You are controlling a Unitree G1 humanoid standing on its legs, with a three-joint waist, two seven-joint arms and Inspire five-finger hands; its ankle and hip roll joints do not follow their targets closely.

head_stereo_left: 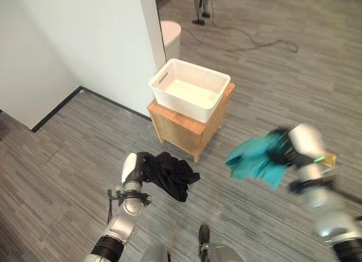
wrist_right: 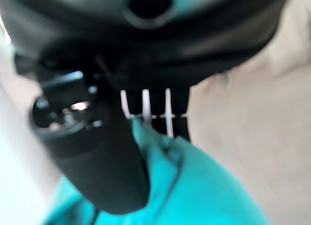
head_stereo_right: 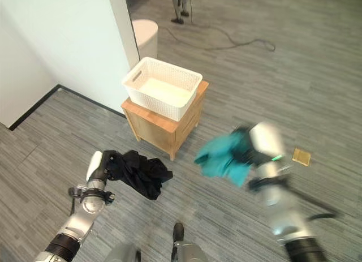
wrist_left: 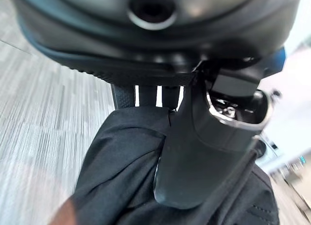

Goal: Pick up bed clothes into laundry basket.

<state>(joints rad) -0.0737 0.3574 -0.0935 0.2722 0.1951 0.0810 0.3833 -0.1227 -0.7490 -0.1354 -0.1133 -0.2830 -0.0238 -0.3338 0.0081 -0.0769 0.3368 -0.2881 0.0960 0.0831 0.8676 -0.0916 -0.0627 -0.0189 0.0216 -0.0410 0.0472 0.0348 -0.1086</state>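
Fingers and thumb of the left hand (wrist_left: 194, 152) are seen curled round a black garment (head_stereo_left: 169, 174), the dark cloth being pinched under the thumb in the left wrist view. In the left eye view this garment is held at the lower centre of the frame, hanging from the hand above the grey wood-patterned floor (head_stereo_left: 68, 177), its loose end drooping toward the lower right.

The right hand (wrist_right: 104, 166) is likewise closed on a teal garment (head_stereo_left: 257, 157); in the right wrist view the thumb is pressed over the teal cloth, which is bunched beneath it. In the left eye view the teal garment is held up at the right of the frame, clear of the floor and well apart from the black one.

A white laundry basket (head_stereo_left: 189, 89) with a woven-look wall and a slot handle is set on a small wooden cabinet (head_stereo_left: 189, 129) at the upper centre of the frame, just beside a white wall corner (head_stereo_left: 144, 41). No clothing is seen inside the basket. Both garments are lower in the frame than the basket, neither touching it.

A white cylindrical bin (head_stereo_left: 171, 38) stands behind the basket, near the wall. A small tan square object (head_stereo_right: 301, 156) lies on the floor at the right of the right eye view.
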